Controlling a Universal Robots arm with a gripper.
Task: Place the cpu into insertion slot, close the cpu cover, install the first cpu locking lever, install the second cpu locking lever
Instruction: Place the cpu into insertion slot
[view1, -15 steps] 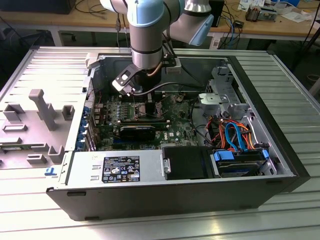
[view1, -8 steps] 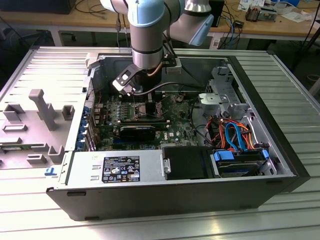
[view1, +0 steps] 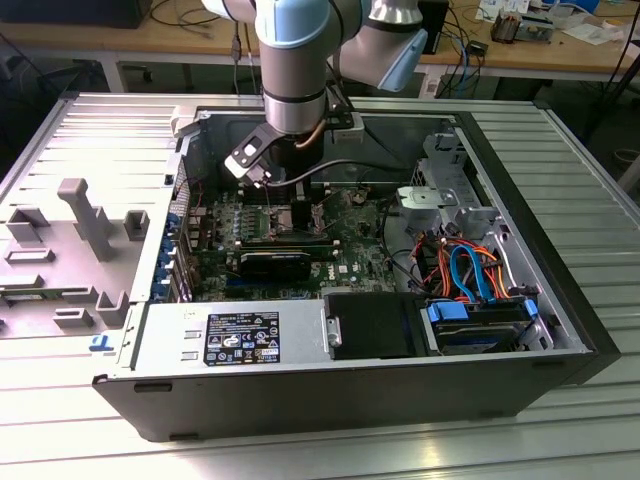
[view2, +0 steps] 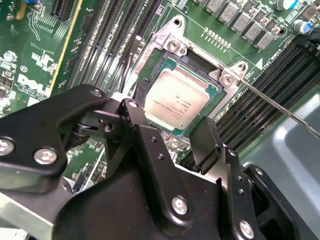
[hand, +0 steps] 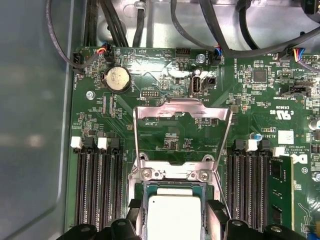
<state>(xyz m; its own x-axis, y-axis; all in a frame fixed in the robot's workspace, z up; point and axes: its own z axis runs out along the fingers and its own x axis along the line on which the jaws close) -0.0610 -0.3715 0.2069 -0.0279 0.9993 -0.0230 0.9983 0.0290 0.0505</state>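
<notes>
Handling (judgement): the cpu (view2: 177, 100) should be light, rigid and fragile. The metal top can take contact, but the underside and the socket contacts probably cannot. Best hold would be on 2 opposite edges, kept level, with no sliding. The cpu cover (hand: 182, 106) looked like thin, springy sheet metal on a hinge, better pushed at its free edge than pinched.

Appearance: the cpu was square, with a dull silver-grey top carrying faint print and a narrow green border round it.

Position: the cpu lay flat inside the insertion slot (view2: 166, 40), on the motherboard (view1: 345, 262) in the far part of the open case (view1: 350, 400), toward the exterior view's left. The cover stood raised off the slot, with board visible through its window. 1 thin wire lever (view2: 280, 107) ran out from a slot corner across the memory slots (view2: 272, 80).

Gripper (view2: 170, 130): its 2 black fingers (hand: 218, 212) straddled the cpu, with a gap on each side. The jaws were wider apart than the chip and held nothing.
</notes>
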